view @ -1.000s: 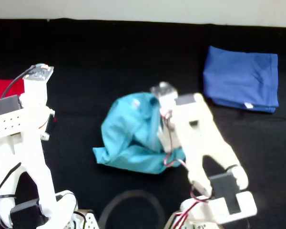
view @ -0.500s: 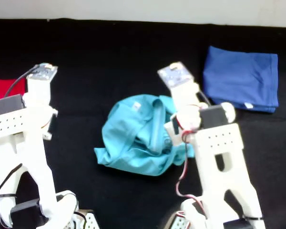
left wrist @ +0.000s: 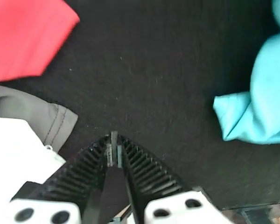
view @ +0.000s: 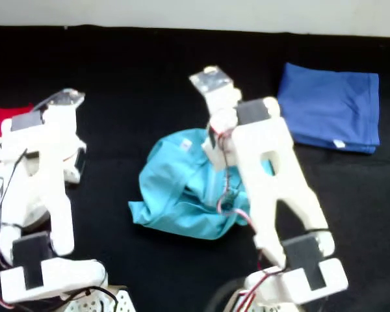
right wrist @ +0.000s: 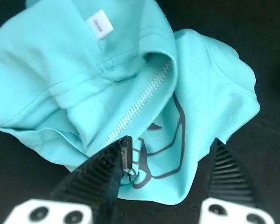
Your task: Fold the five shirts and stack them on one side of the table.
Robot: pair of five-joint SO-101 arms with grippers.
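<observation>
Spreads right gripper [right wrist: 171, 149] wide over teal shirt [view: 175, 188], crumpled mid-frame, long axis slanting lower left to upper right; holds left gripper [left wrist: 113, 142] pinched together above bench [left wrist: 154, 70].

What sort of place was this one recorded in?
Probably a robot test bench: a black-covered table against a plain wall, two white arms, a crumpled teal shirt and a folded blue shirt.

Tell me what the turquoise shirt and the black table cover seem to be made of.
Turquoise shirt: thin, smooth knit, probably synthetic; faint sheen, soft folds, a mesh-textured panel, stitched seams.
Black table cover: matte, felt-like cloth; fine fuzzy grain.
</observation>
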